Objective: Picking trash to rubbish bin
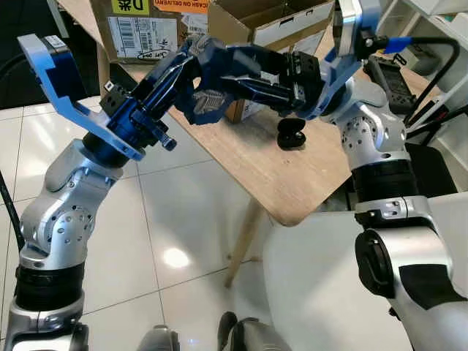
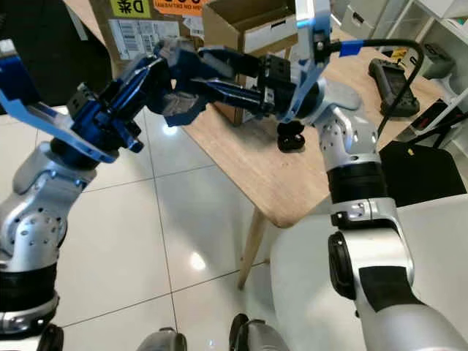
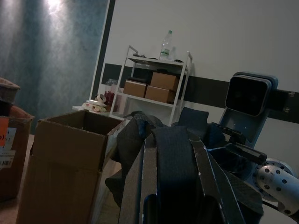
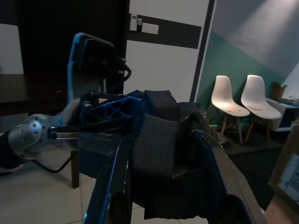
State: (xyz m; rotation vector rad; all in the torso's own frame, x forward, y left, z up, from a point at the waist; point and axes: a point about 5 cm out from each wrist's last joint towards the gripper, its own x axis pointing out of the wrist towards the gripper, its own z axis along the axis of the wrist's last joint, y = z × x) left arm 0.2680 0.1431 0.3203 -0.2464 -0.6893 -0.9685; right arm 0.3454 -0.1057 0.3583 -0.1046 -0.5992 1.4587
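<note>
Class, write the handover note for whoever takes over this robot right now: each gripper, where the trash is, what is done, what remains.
Left gripper: raised over the wooden table's edge, shut on the dark crumpled trash.
Right gripper: reaching in from the opposite side, open around the same trash, fingers meeting the left's.
Trash: held in the air between both grippers, off the table.
Nearby: cardboard boxes and a small black object on the table.
Done: trash picked up.
Left: carry it to a rubbish bin and drop it in.
</note>
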